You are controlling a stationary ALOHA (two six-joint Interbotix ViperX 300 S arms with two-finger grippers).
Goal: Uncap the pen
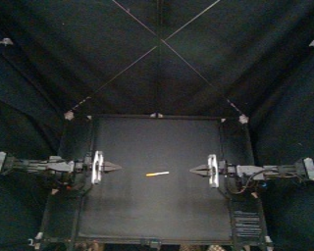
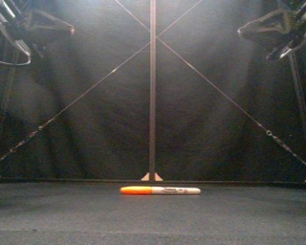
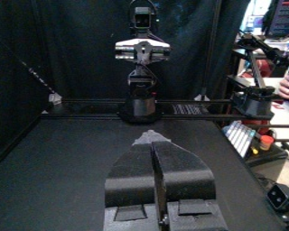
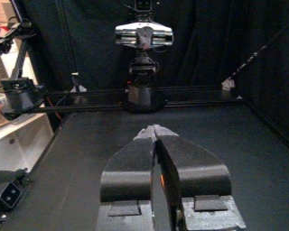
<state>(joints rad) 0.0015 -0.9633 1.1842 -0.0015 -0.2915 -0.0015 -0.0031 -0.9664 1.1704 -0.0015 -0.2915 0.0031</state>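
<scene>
The pen [image 1: 157,174] lies flat near the middle of the table [image 1: 133,211], a little toward the table's front edge, with its length running roughly left to right across the table and turned slightly. From the front it shows an orange cap [image 2: 137,190] on the end nearer the table's left side. The barrel is white, and its dark print is too small to read. From above the pen is only a short sliver, but the line where cap meets barrel can be made out there. Neither wrist view catches the pen.

The left gripper [image 1: 117,169] hangs over the table's left part and the right gripper [image 1: 195,170] over its right part. Their tips point at each other across the table's middle, the pen lies between them, and each is well apart from it. In its own wrist view the left gripper [image 3: 151,137] has its jaws pressed together on nothing, and so does the right gripper [image 4: 151,133]. The front view cuts both arms off at its upper corners.
</scene>
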